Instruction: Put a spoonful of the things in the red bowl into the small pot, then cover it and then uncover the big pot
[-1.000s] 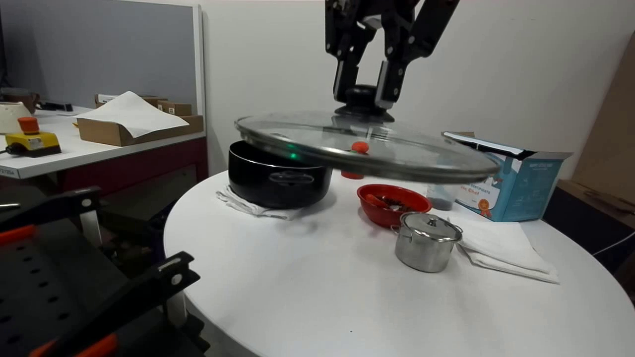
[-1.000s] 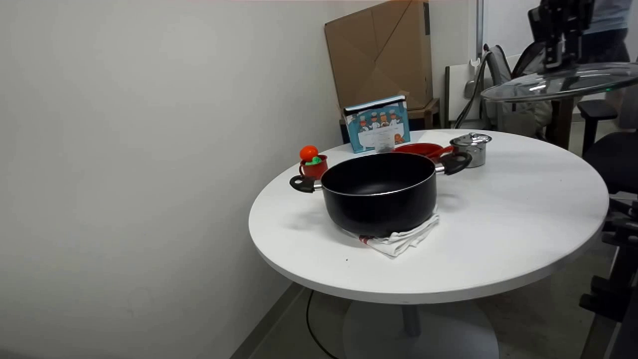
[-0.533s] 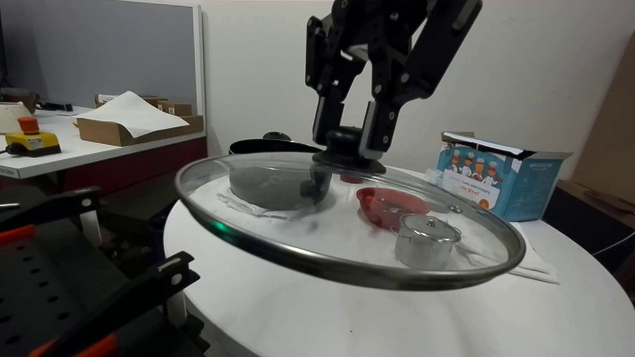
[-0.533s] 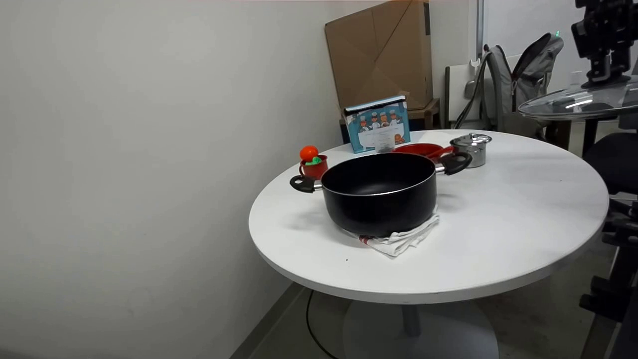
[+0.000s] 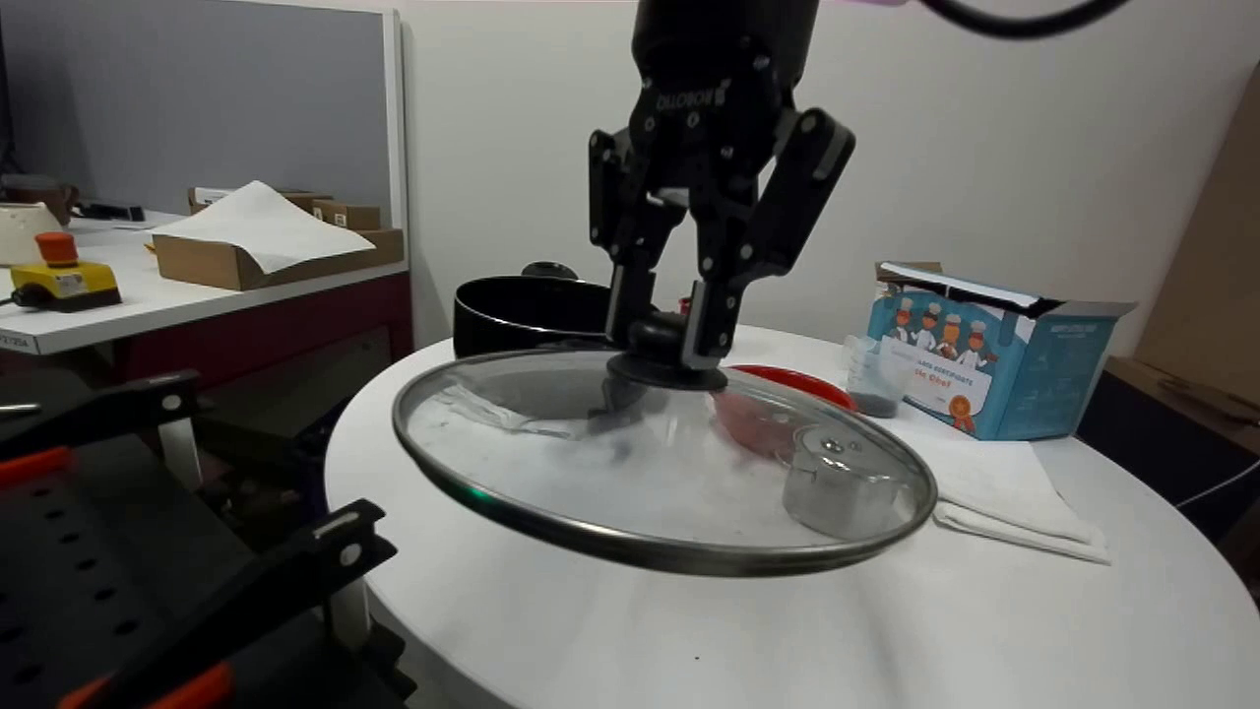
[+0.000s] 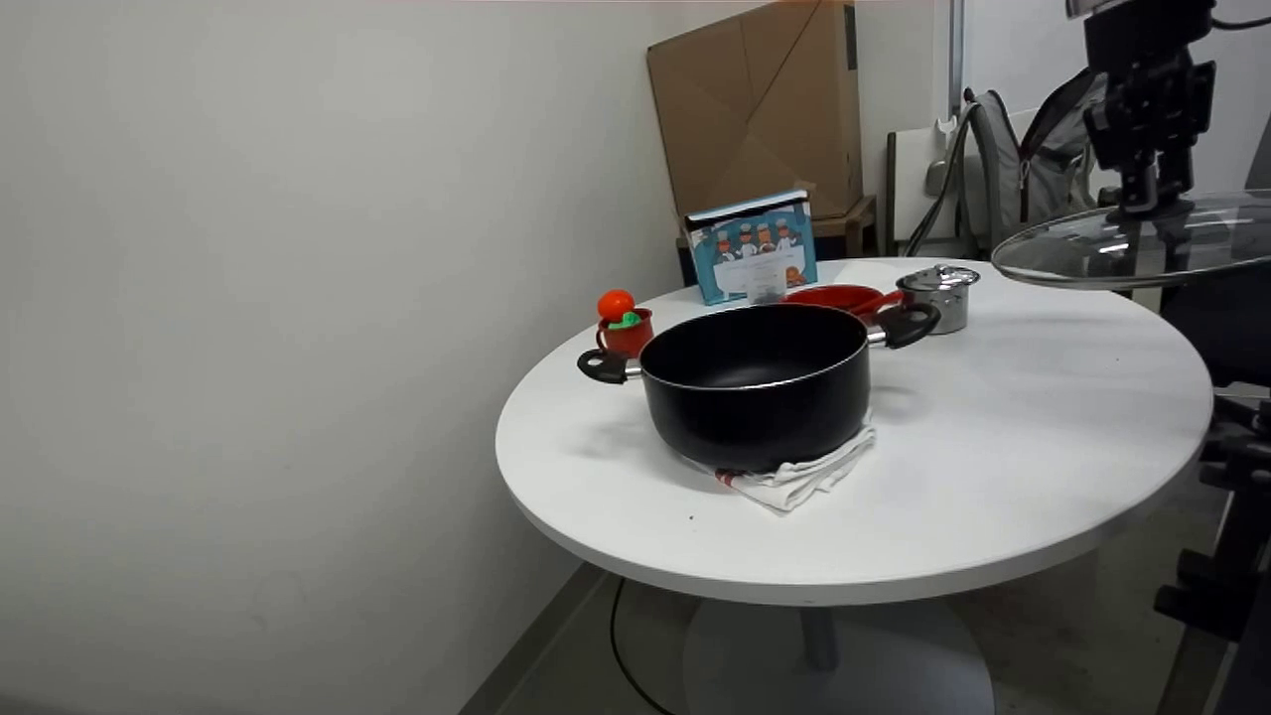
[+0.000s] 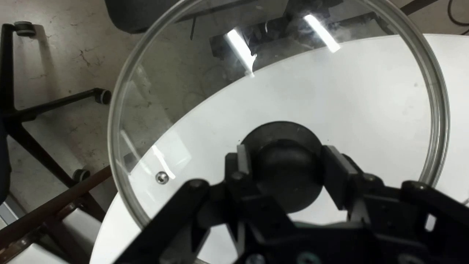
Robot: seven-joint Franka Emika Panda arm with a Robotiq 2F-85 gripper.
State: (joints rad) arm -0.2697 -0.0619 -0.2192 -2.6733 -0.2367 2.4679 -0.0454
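Lower end of the robot arm (image 5: 730, 39), entering from the top edge in both exterior views. The gripper (image 5: 661, 333) points downward; in an exterior view it leans slightly, its lower end toward the viewer's left, and a black cable (image 5: 1024, 22) curves nearby. The fingers (image 7: 335, 179) stand partway apart, one on each side of the black knob (image 7: 287, 176), and are clamped on it; the contact is clearest in the wrist view. The knob belongs to the glass lid (image 5: 630, 473), which hangs in the air with its metal rim (image 5: 709, 561) tilted, lower toward the viewer's right in an exterior view. Through the glass, the wrist view shows the curved edge of the white table (image 6: 1043, 427) and part of the floor (image 7: 69, 69). The big pot (image 6: 755, 417), black and uncovered, rests on a folded cloth (image 6: 809, 482) on the table, well apart from the lid. The small pot (image 6: 951, 310), its steel lid (image 6: 938, 277) in place, stands near the red bowl (image 6: 834, 296); whether the two touch cannot be told. In an exterior view the small pot and part of the bowl appear through the glass. A red cup (image 6: 628, 340) stands near the big pot, and a blue box (image 5: 984, 364) stands farther along the tabletop, near the red bowl.
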